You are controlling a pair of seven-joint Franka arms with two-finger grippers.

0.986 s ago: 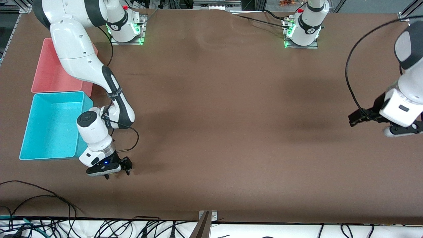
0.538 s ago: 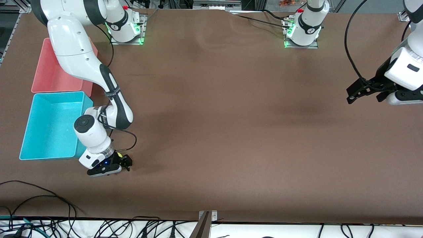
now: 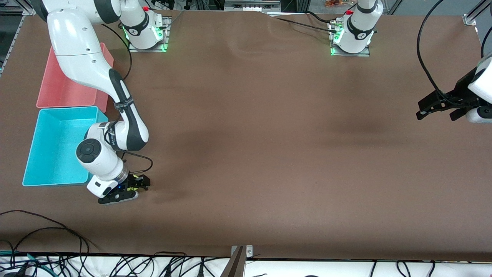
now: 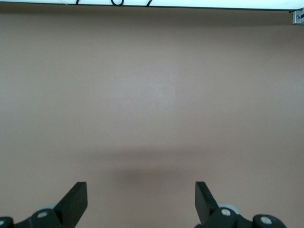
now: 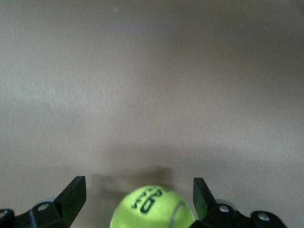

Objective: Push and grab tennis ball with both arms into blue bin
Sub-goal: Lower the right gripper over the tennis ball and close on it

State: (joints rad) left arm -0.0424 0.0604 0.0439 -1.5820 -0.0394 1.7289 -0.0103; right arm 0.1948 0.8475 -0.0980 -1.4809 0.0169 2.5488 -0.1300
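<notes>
The tennis ball [image 5: 153, 209] is yellow-green with dark lettering and lies on the brown table between the fingers of my right gripper [image 5: 138, 185], which stand open with a gap on each side of it. From the front only a sliver of the tennis ball [image 3: 133, 188] shows under the right gripper [image 3: 140, 184], just off the blue bin's [image 3: 54, 142] corner nearest the front camera. My left gripper [image 3: 423, 109] hangs open over the table at the left arm's end. In its own view the left gripper [image 4: 140, 187] has only bare table in front of it.
A pink bin [image 3: 65, 90] stands against the blue bin, farther from the front camera. Loose black cables [image 3: 46, 227] trail along the table's front edge. The right arm's forearm [image 3: 123, 111] crosses above the blue bin's rim.
The right gripper has shifted a little toward the blue bin, and the ball now shows between its fingers. The left arm has swung up and back toward its own end of the table.
</notes>
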